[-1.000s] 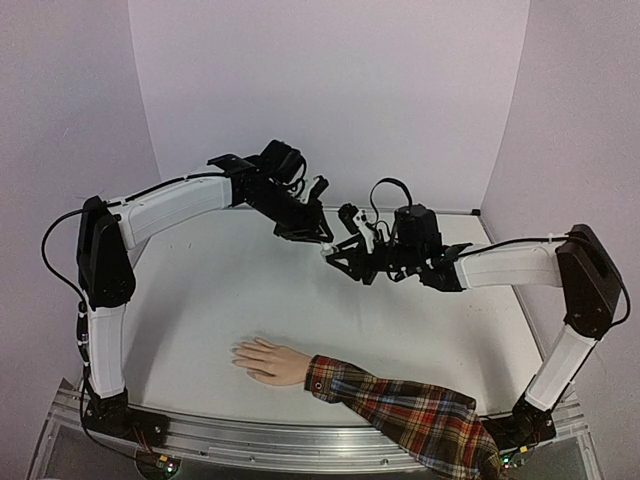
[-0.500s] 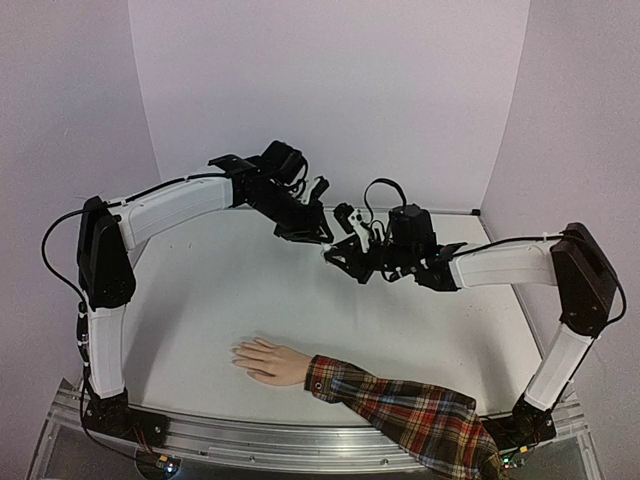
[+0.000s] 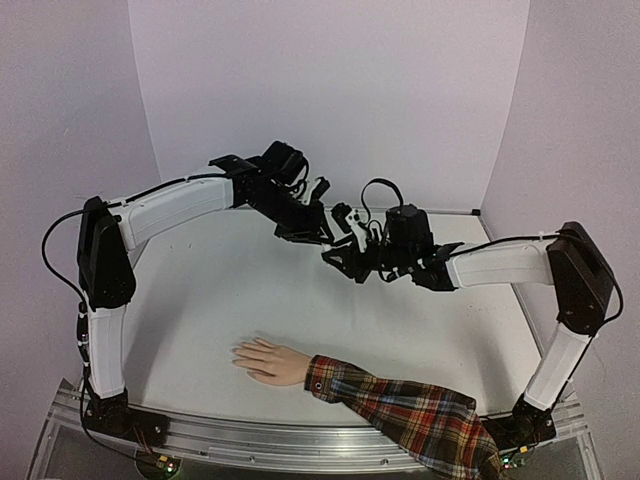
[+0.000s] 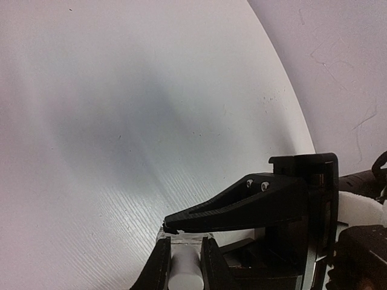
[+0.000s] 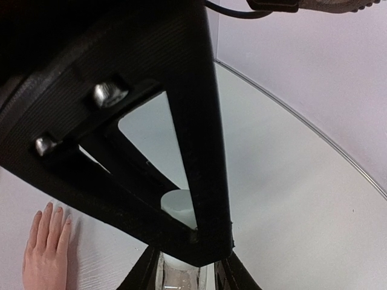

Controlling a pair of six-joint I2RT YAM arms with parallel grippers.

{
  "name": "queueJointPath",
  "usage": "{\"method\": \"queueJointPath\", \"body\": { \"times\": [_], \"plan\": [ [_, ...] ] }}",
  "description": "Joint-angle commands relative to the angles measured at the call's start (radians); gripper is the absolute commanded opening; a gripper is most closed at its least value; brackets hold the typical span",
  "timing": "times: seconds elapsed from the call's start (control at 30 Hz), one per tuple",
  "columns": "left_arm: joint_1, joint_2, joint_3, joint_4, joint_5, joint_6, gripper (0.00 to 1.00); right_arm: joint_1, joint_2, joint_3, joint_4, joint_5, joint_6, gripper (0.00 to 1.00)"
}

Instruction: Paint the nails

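- The hand lies palm down near the front edge of the table, a little left of the middle. Its fingers are close together and point left.
- A red plaid sleeve runs from the wrist past the table's front right corner.
- The nails sit at the fingertips, too small here to judge any paint.
- The left claw hangs above the back half of the table, pinched tight on a small white bottle.
- The right claw meets it there, tip to tip. Its fingers flank the bottle, narrow, but I cannot tell whether they press on it.
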Motion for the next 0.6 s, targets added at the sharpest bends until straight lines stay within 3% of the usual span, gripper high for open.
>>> {"method": "queueJointPath", "body": {
  "times": [0.0,0.33,0.4,0.5,0.57],
  "plan": [
    [-0.005,-0.043,0.027,0.001,-0.012,0.008,0.0,0.007,0.016,0.028,0.024,0.018,0.002,0.36],
    [-0.005,-0.044,0.025,-0.01,-0.032,0.016,0.0,0.009,0.009,0.012,0.024,0.03,0.004,0.31],
    [-0.006,-0.045,0.025,-0.011,-0.032,0.017,0.0,0.009,0.005,0.009,0.025,0.028,0.004,0.25],
    [-0.006,-0.048,0.025,-0.011,-0.036,0.017,0.0,0.011,0.0,0.007,0.025,0.016,0.005,0.05],
    [-0.006,-0.056,0.017,-0.007,-0.045,0.017,0.08,0.011,-0.007,0.002,0.035,0.016,0.007,0.0]
  ]
}}
